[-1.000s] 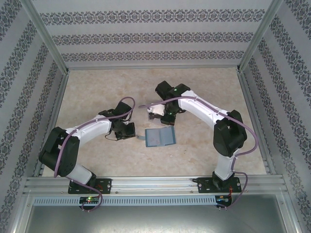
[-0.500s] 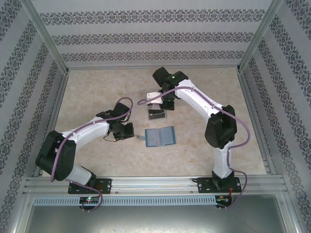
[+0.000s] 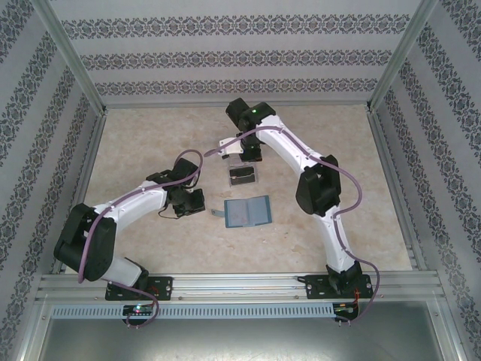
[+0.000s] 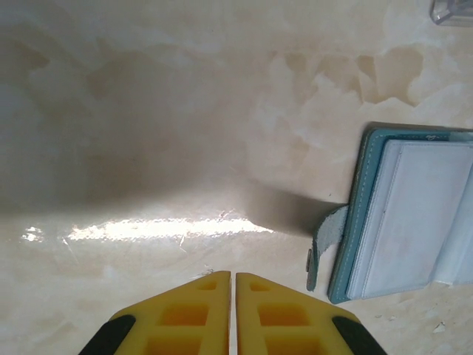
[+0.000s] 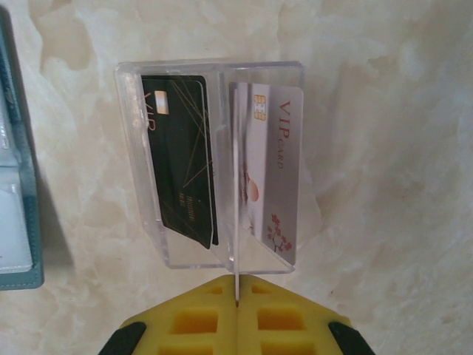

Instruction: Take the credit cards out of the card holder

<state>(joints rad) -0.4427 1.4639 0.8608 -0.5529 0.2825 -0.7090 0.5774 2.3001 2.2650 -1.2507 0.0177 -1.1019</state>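
The card holder [image 3: 247, 212] lies open on the table, a teal wallet with pale inner pockets [image 4: 414, 214] and a short tab strap [image 4: 325, 235] on its left edge. My right gripper [image 5: 236, 287] is shut on a thin credit card [image 5: 236, 185], seen edge-on above a clear tray [image 5: 211, 68]. In the top view the arm's white bracket [image 3: 228, 142] sticks out left of the right gripper [image 3: 242, 148]. A black card [image 5: 181, 155] and a silver card [image 5: 273, 163] lie in the tray. My left gripper [image 4: 233, 279] is shut and empty, just left of the wallet.
The clear tray [image 3: 243, 176] sits just beyond the wallet near the table's middle. Patterned walls and metal frame rails enclose the table on three sides. The left arm's cable loops over its forearm [image 3: 150, 197].
The right arm has swung away from the wallet toward the far side, carrying the card over the tray, which it now uncovers. The left arm has barely moved.
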